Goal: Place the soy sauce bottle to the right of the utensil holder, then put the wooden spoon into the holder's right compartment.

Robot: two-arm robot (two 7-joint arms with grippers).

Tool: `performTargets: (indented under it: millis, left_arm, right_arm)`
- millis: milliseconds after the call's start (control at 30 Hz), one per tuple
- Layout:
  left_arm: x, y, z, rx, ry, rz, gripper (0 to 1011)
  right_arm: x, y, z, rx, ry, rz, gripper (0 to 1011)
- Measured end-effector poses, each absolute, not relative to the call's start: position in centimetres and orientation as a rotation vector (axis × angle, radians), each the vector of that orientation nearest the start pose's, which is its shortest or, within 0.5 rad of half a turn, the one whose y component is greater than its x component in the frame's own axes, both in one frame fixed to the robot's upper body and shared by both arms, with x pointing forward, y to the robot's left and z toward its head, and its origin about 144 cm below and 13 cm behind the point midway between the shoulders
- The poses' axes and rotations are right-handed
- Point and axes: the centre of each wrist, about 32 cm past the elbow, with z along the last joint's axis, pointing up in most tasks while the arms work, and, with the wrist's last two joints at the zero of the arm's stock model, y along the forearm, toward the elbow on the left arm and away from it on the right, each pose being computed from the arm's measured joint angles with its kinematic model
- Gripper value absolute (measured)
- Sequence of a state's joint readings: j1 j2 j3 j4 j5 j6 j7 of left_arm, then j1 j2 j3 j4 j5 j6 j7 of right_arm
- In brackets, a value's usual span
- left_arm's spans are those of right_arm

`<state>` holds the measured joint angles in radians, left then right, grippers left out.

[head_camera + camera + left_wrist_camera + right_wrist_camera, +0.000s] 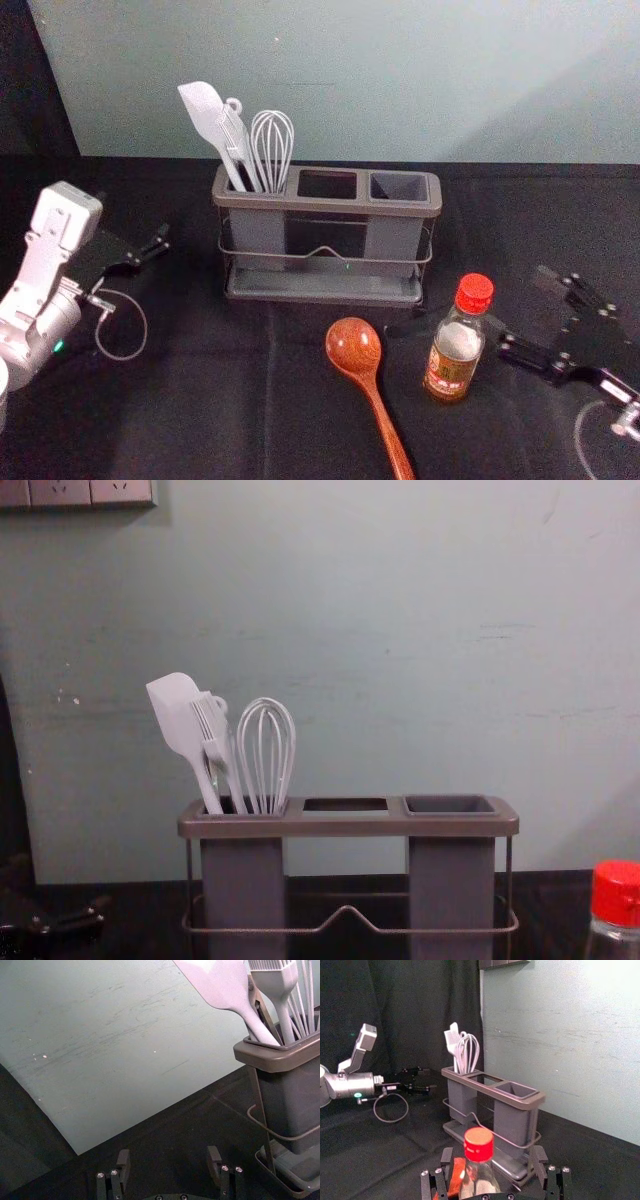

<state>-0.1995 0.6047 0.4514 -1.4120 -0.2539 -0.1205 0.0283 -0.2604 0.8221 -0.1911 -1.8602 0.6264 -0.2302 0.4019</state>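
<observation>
My right gripper (520,308) is open in the head view, just right of the soy sauce bottle (458,345), which stands upright with its red cap on. In the right wrist view the bottle (478,1160) shows between the fingers of the open right gripper (493,1154), not gripped. The wooden spoon (356,350) lies left of the bottle, in front of the utensil holder (325,205). White utensils fill the holder's left compartment; its right compartment (398,186) is empty. My left gripper (148,253) rests idle left of the holder; the left wrist view shows this gripper (169,1156) open.
A pale wall (400,630) rises behind the black-covered table (220,400). The holder's wire rail (325,252) runs along its front above a low tray (325,288). Black cloth (420,1010) hangs beyond the left arm.
</observation>
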Motion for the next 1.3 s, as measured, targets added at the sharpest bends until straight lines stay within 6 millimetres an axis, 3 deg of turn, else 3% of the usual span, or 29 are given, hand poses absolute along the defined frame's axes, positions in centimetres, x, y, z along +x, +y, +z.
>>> performTargets:
  millis: [233, 567, 833, 1300]
  left_arm:
    - [48.9, 31.0, 114.0, 0.304, -0.285, 1.248, 1005]
    - [48.9, 31.0, 114.0, 0.304, -0.285, 1.248, 1005]
    - [48.9, 31.0, 114.0, 0.304, -0.285, 1.248, 1005]
    - [48.9, 31.0, 114.0, 0.304, -0.285, 1.248, 1005]
  right_arm:
    - [40.5, -31.6, 117.4, -0.026, -0.097, -0.792, 1004]
    - [41.8, -30.2, 116.8, -0.03, -0.104, -0.783, 1004]
    - [41.9, -30.0, 116.7, -0.028, -0.096, -0.786, 840]
    - [41.9, -30.1, 116.7, -0.03, -0.1, -0.785, 393]
